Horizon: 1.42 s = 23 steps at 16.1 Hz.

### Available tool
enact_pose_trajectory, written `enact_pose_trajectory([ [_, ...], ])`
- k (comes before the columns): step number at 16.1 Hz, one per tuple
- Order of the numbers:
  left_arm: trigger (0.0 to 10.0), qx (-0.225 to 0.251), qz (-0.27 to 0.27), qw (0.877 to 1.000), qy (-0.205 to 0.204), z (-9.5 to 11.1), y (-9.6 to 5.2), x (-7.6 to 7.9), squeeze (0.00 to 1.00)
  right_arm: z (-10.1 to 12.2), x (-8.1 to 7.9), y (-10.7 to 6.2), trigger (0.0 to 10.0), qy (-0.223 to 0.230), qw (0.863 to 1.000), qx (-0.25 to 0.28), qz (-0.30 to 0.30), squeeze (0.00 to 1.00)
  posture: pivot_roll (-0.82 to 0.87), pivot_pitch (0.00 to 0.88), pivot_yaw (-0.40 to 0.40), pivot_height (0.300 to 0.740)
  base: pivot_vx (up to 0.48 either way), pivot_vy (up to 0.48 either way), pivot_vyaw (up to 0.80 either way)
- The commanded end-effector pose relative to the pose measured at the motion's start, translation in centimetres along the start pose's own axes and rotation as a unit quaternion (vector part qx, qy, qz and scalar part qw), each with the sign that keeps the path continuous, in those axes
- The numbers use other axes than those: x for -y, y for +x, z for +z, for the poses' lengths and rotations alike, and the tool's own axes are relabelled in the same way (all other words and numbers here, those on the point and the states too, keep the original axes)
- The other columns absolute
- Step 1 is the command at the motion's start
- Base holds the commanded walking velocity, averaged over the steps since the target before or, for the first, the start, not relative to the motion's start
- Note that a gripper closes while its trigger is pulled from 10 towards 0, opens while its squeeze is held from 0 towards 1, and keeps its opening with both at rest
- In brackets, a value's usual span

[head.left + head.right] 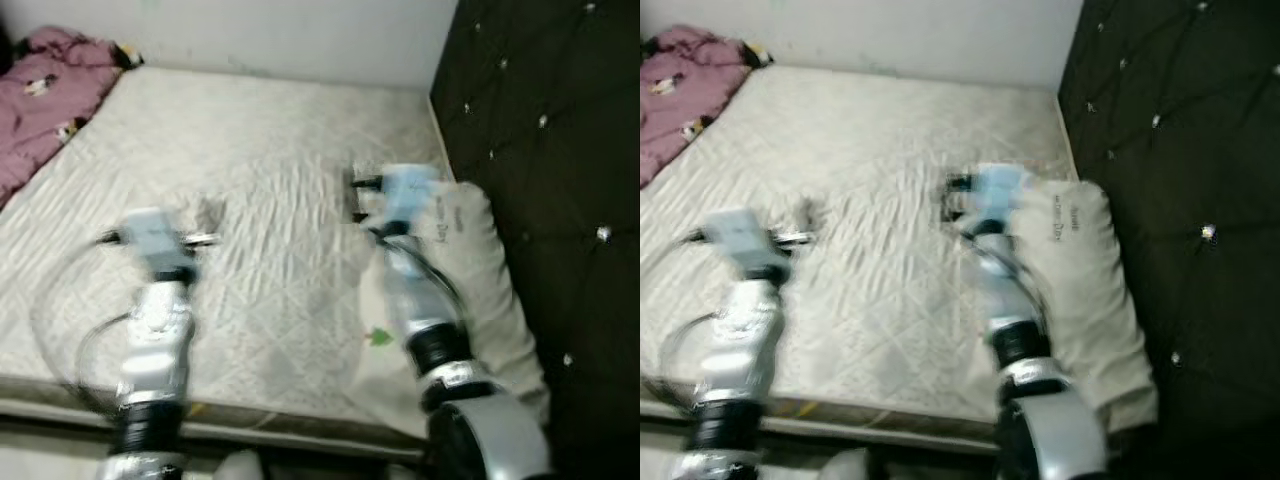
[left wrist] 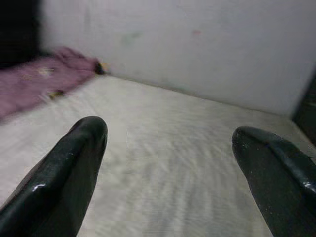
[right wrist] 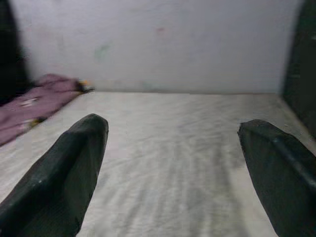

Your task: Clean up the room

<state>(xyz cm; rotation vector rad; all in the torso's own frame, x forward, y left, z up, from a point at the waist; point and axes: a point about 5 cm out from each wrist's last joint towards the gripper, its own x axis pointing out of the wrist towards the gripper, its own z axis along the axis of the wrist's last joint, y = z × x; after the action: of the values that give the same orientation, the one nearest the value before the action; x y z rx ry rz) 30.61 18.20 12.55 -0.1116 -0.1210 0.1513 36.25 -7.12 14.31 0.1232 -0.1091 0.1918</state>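
With both the left gripper and right gripper hovering with jaws spread and empty over the bare mattress, steady yourself, then travel toward the crumpled pink blanket at the frame's upper left, leaving the pillow at right.

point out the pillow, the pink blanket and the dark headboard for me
pillow (image 1: 470, 300), left eye view, middle of its cream cover.
pink blanket (image 1: 45, 95), left eye view, on the bunched folds at the mattress's far corner.
dark headboard (image 1: 560, 150), left eye view, on the tufted padding.
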Motion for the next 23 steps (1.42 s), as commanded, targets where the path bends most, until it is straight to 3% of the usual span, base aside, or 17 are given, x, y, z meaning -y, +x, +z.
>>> enact_pose_trajectory([
  [1,10.0,0.005,-0.016,1.0,0.0,0.1,-0.1,1.1,0.0,0.1,1.1,-0.1,10.0,-0.011,1.0,0.003,-0.01,0.0,0.1,0.0,0.004,0.74,0.0,0.0,0.0],
  [5,10.0,-0.001,-0.008,1.0,-0.017,-0.1,0.0,1.0,0.0,-0.2,0.6,-0.1,10.0,-0.018,1.0,-0.006,0.01,0.0,0.09,0.0,0.003,0.74,0.0,0.0,0.0],
  [11,10.0,-0.005,-0.01,1.0,-0.024,-0.2,-0.1,0.9,0.0,-0.4,0.3,-0.2,10.0,-0.032,0.999,-0.012,0.03,0.0,0.09,0.0,0.003,0.74,0.0,0.48,0.0],
  [13,10.0,-0.006,-0.017,0.999,-0.03,-0.2,-0.2,0.7,0.0,0.1,0.9,-0.4,10.0,-0.054,0.997,0.012,0.046,0.0,0.09,0.0,0.003,0.74,0.0,0.48,0.0],
  [16,10.0,-0.009,-0.017,0.999,-0.03,-0.5,-0.6,0.1,0.0,-0.3,2.9,-1.2,10.0,-0.085,0.996,0.007,0.033,0.0,0.09,0.0,0.003,0.74,0.0,0.48,0.0],
  [18,10.0,-0.019,-0.019,0.999,-0.031,-1.1,-1.0,-0.5,0.0,-1.3,4.6,-2.1,10.0,-0.034,0.999,-0.018,-0.002,0.0,0.08,0.0,0.004,0.74,0.0,0.48,0.0],
  [23,10.0,-0.023,-0.033,0.998,-0.039,-1.5,-1.1,-0.3,0.0,-1.4,4.3,-2.3,10.0,-0.039,0.999,-0.01,0.006,0.0,0.07,0.0,0.004,0.74,0.0,0.48,0.0],
])
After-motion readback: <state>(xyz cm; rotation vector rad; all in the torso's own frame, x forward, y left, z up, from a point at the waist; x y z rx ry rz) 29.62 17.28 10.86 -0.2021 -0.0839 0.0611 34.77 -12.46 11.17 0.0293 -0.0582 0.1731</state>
